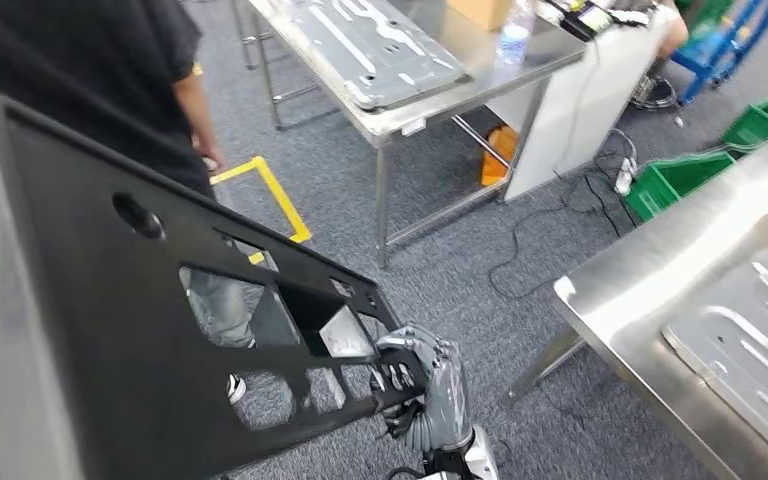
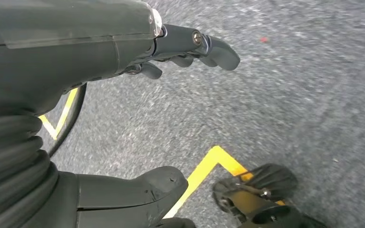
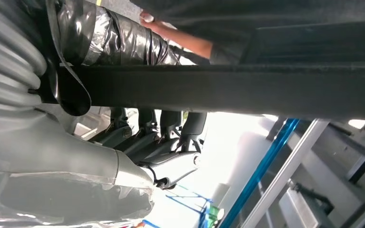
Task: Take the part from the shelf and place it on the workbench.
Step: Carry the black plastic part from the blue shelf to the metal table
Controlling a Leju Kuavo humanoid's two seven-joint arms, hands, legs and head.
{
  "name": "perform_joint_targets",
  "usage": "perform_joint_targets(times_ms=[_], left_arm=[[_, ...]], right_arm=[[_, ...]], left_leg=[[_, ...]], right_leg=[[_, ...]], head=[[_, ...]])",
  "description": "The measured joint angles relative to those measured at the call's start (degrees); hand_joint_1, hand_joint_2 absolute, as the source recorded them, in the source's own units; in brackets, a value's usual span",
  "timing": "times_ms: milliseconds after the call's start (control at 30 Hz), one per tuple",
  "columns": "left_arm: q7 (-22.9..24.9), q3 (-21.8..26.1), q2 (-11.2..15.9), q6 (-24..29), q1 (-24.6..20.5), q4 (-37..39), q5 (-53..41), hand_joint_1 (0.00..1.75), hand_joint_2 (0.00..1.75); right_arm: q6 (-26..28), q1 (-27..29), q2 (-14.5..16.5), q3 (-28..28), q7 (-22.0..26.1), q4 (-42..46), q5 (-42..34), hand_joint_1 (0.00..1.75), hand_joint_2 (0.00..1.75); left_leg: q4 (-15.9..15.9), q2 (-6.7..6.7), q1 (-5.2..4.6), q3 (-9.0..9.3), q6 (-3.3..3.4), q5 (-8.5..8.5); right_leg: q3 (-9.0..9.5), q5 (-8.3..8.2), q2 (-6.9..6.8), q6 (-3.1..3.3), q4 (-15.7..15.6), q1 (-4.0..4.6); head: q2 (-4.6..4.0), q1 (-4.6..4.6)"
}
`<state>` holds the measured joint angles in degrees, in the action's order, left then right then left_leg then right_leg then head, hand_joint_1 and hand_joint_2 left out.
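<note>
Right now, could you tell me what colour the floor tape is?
Yellow floor tape; head view shows it best.

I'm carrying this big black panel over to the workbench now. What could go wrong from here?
1. The right hand grips only the lower edge of the large black panel, so it may tilt or slip.
2. A person stands right behind the panel; a swing might hit them.
3. The panel hides much of the head view, and cables lie on the floor near the workbench, so a misstep or a knock against its edge seems possible.
</note>
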<state>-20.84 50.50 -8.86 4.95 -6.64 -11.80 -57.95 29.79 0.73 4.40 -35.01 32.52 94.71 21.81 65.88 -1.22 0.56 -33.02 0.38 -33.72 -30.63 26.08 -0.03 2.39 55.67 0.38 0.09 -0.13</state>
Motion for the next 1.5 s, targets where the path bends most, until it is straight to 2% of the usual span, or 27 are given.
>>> perform_joint_targets(times_ms=[67, 100, 167, 233, 300, 367, 433, 533, 600, 633, 667, 733, 800, 867, 900, 967, 1033, 1067, 1100, 1133, 1167, 1233, 1267, 1333, 1367, 1433, 1500], left_arm=[[0.67, 0.03, -0.02, -0.55, 0.09, 0.0, -0.34, 0.0, 1.75], [1.02, 0.03, -0.02, -0.81, 0.16, 0.0, -0.5, 0.0, 1.75], [1.63, 0.03, -0.02, -1.1, 0.21, 0.0, -0.79, 0.0, 1.75], [1.96, 0.03, -0.02, -1.16, 0.24, 0.0, -0.92, 0.0, 1.75], [2.06, 0.03, -0.03, -1.2, 0.2, 0.0, -0.99, 0.0, 1.75], [2.11, 0.03, -0.1, -1.24, 0.1, 0.0, -1.04, 0.0, 1.75], [2.36, 0.03, -0.19, -1.27, 0.1, 0.0, -1.05, 0.0, 1.75], [3.52, 0.07, -0.21, -1.4, 0.43, 0.0, -0.96, 0.0, 1.75], [4.0, 0.18, -0.21, -1.75, 0.83, 0.0, -0.78, 0.0, 1.75], [4.08, 0.25, -0.23, -1.93, 0.99, 0.0, -0.72, 0.0, 1.75], [4.09, 0.29, -0.26, -2.04, 1.12, 0.0, -0.68, 0.0, 1.75], [4.15, 0.32, -0.4, -2.09, 1.28, 0.0, -0.69, 0.0, 1.75], [4.23, 0.32, -0.49, -2.1, 1.33, 0.0, -0.69, 0.0, 1.75], [4.27, 0.33, -0.5, -2.1, 1.24, 0.0, -0.69, 0.0, 1.75], [4.27, 0.34, -0.5, -2.1, 1.17, 0.0, -0.69, 0.0, 1.75], [4.27, 0.34, -0.51, -2.1, 1.12, 0.0, -0.69, 0.0, 1.75], [4.28, 0.34, -0.52, -2.1, 1.28, 0.0, -0.69, 0.0, 1.75], [4.31, 0.34, -0.52, -2.1, 1.45, 0.0, -0.69, 0.0, 1.75], [4.33, 0.34, -0.52, -2.1, 1.6, 0.0, -0.69, 0.0, 1.75], [4.35, 0.34, -0.51, -2.08, 1.72, 0.0, -0.7, 0.0, 1.75], [4.36, 0.34, -0.51, -2.01, 1.76, 0.0, -0.74, 0.0, 1.75], [4.31, 0.34, -0.37, -1.74, 1.66, -0.01, -0.95, 0.0, 1.75], [4.23, 0.34, -0.33, -1.6, 1.6, -0.01, -1.08, 0.0, 1.75], [4.04, 0.34, -0.22, -1.44, 1.42, -0.02, -1.27, 0.0, 1.75], [3.92, 0.34, -0.33, -1.44, 1.32, -0.02, -1.32, 0.0, 1.75], [3.72, 0.34, -0.47, -1.4, 1.13, -0.02, -1.43, 0.0, 1.75], [3.57, 0.33, -0.57, -1.25, 1.07, -0.02, -1.6, 0.0, 1.75]], right_arm=[[-0.25, -0.08, 0.06, 0.01, -0.04, -0.23, -0.03, 1.75, 1.75], [-0.27, -0.08, 0.07, 0.02, -0.05, -0.36, -0.05, 1.75, 1.75], [-0.21, -0.08, 0.08, 0.02, -0.07, -0.55, -0.1, 1.75, 1.75], [-0.08, -0.08, 0.09, 0.03, -0.07, -0.6, -0.13, 1.75, 1.75], [-0.05, -0.05, 0.1, 0.05, -0.07, -0.6, -0.14, 1.75, 1.75], [-0.04, -0.02, 0.09, 0.1, -0.06, -0.6, -0.15, 1.75, 1.75], [-0.01, 0.0, 0.08, 0.17, -0.05, -0.59, -0.15, 1.75, 1.75], [0.06, -0.01, 0.08, 0.24, -0.04, -0.6, -0.15, 1.75, 1.75], [0.07, 0.03, 0.08, 0.25, -0.04, -0.62, -0.15, 1.75, 1.75], [0.07, 0.04, 0.08, 0.26, -0.04, -0.64, -0.16, 1.75, 1.75], [0.07, 0.06, 0.08, 0.28, -0.03, -0.64, -0.21, 1.75, 1.75], [0.07, 0.07, 0.08, 0.32, 0.03, -0.63, -0.4, 1.75, 1.75], [0.1, 0.14, 0.14, 0.4, 0.1, -0.6, -0.6, 1.75, 1.75], [0.13, 0.27, 0.2, 0.55, 0.13, -0.58, -0.68, 1.75, 1.75], [0.13, 0.36, 0.22, 0.62, 0.13, -0.55, -0.69, 1.75, 1.75], [0.12, 0.44, 0.31, 0.68, 0.14, -0.49, -0.68, 1.75, 1.75], [0.11, 0.45, 0.37, 0.7, 0.15, -0.48, -0.69, 1.75, 1.75], [0.09, 0.46, 0.39, 0.71, 0.15, -0.49, -0.69, 1.75, 1.75], [0.09, 0.47, 0.39, 0.72, 0.15, -0.49, -0.69, 1.75, 1.75], [0.1, 0.49, 0.39, 0.74, 0.15, -0.5, -0.69, 1.75, 1.75], [0.1, 0.5, 0.39, 0.77, 0.15, -0.5, -0.69, 1.75, 1.75], [0.15, 0.53, 0.4, 0.81, 0.15, -0.48, -0.65, 1.75, 1.75], [0.18, 0.55, 0.4, 0.84, 0.14, -0.46, -0.61, 1.75, 1.75], [0.22, 0.64, 0.4, 0.87, 0.13, -0.45, -0.54, 1.75, 1.75], [0.25, 0.69, 0.39, 0.92, 0.13, -0.37, -0.46, 1.75, 1.75], [0.39, 0.89, 0.33, 1.05, 0.13, -0.02, -0.09, 1.75, 1.75], [0.54, 1.01, 0.25, 1.14, 0.07, 0.34, 0.41, 1.75, 1.75]], left_leg=[[6.45, 0.79, 0.13, -3.37, -0.36, -2.29], [7.12, 0.83, 0.16, -4.0, -0.46, -1.75], [1.88, 1.43, 0.23, -2.14, -0.5, 2.36], [-5.4, 3.45, 0.21, 0.88, -0.27, 5.73], [-7.97, 4.43, 0.02, 2.03, 0.27, 6.32], [-8.26, 3.44, -0.03, 2.21, 1.03, 6.59], [-8.85, 2.25, 0.16, 2.36, 1.86, 6.96], [-9.33, 0.22, 0.17, 2.48, 2.51, 7.09], [-9.33, -1.39, 0.13, 2.49, 2.48, 6.9], [-9.32, -2.18, 0.14, 2.54, 2.41, 6.8], [-9.31, -2.91, 0.15, 2.64, 2.28, 6.68], [-9.26, -4.1, 0.04, 3.03, 1.79, 6.36], [-9.22, -5.07, -0.11, 3.51, 1.0, 5.96], [-9.41, -6.2, -0.09, 4.08, 0.15, 5.67], [-9.25, -5.94, 0.05, 4.27, -0.27, 5.35], [-6.17, -3.17, 0.26, 3.16, -0.92, 3.22], [1.63, 0.03, 0.36, -0.61, -1.18, -0.53], [5.55, 0.58, 0.36, -2.72, -1.19, -1.86], [7.84, 0.75, 0.34, -4.2, -1.11, -2.04], [7.73, 0.86, 0.28, -4.64, -0.91, -0.91], [5.18, 1.18, 0.2, -3.96, -0.58, 1.27], [-3.14, 3.78, 0.01, -1.0, 0.5, 6.0], [-6.34, 5.03, -0.11, 0.19, 0.94, 7.36], [-8.73, 6.09, -0.42, 1.12, 1.42, 7.87], [-9.09, 5.3, -0.37, 1.34, 1.48, 7.98], [-10.09, 3.85, -0.01, 1.95, 1.85, 8.32], [-10.83, 2.19, 0.24, 2.43, 2.15, 8.49]], right_leg=[[-0.07, 0.04, 1.59, 0.06, 0.17, -0.05], [-0.08, 0.12, 2.49, -0.02, 0.34, -0.09], [-0.05, 0.43, 4.25, -0.39, 0.89, -0.25], [-0.1, 0.92, 5.64, -0.97, 1.58, -0.37], [-0.38, 1.14, 6.59, -1.59, 1.87, -0.44], [-0.6, 1.03, 7.35, -2.18, 1.74, -0.49], [-1.34, 2.01, 5.84, -2.67, 3.2, -0.41], [-6.29, 6.99, 1.46, -3.28, 12.9, -0.6], [-9.03, 8.11, 0.56, -3.67, 17.65, -0.98], [-8.85, 7.08, 0.26, -3.79, 16.96, -1.15], [-7.41, 5.22, -0.33, -3.83, 13.99, -1.26], [-3.14, 1.8, -3.01, -3.53, 5.84, -1.11], [-1.1, 0.72, -4.44, -3.02, 1.8, -0.73], [-1.16, 0.72, -3.09, -2.45, 1.58, -0.58], [-1.04, 0.57, -2.38, -2.11, 1.38, -0.68], [-0.8, 0.17, -0.99, -1.37, 0.92, -0.98], [-0.75, 0.07, 0.38, -0.93, 0.86, -0.95], [-0.74, 0.1, 1.21, -0.8, 0.91, -0.84], [-0.71, 0.16, 2.12, -0.73, 1.0, -0.7], [-0.63, 0.24, 3.06, -0.68, 1.1, -0.57], [-0.51, 0.33, 3.97, -0.66, 1.18, -0.43], [-0.35, 0.55, 5.49, -0.76, 1.38, -0.25], [-0.43, 0.64, 6.19, -0.95, 1.48, -0.31], [-0.79, 0.71, 7.45, -1.62, 1.55, -0.59], [-0.88, 0.67, 8.14, -2.03, 1.41, -0.66], [-1.37, 1.37, 6.86, -2.6, 2.34, -0.42], [-3.9, 4.22, 3.12, -3.05, 7.3, -0.44]], head=[[0.0, -0.02], [0.0, -0.02], [-0.01, -0.02], [-0.01, -0.02], [-0.01, -0.01], [0.0, -0.01], [0.0, 0.01], [0.0, 0.06], [0.0, 0.05], [0.0, 0.06], [0.0, 0.06], [0.0, 0.05], [0.0, 0.04], [-0.01, 0.04], [-0.01, 0.04], [0.0, 0.03], [-0.01, 0.02], [-0.01, 0.02], [-0.01, 0.02], [-0.01, 0.02], [0.0, 0.02], [0.0, 0.04], [-0.01, 0.03], [-0.01, 0.02], [-0.01, -0.01], [-0.01, 0.07], [-0.01, 0.19]])
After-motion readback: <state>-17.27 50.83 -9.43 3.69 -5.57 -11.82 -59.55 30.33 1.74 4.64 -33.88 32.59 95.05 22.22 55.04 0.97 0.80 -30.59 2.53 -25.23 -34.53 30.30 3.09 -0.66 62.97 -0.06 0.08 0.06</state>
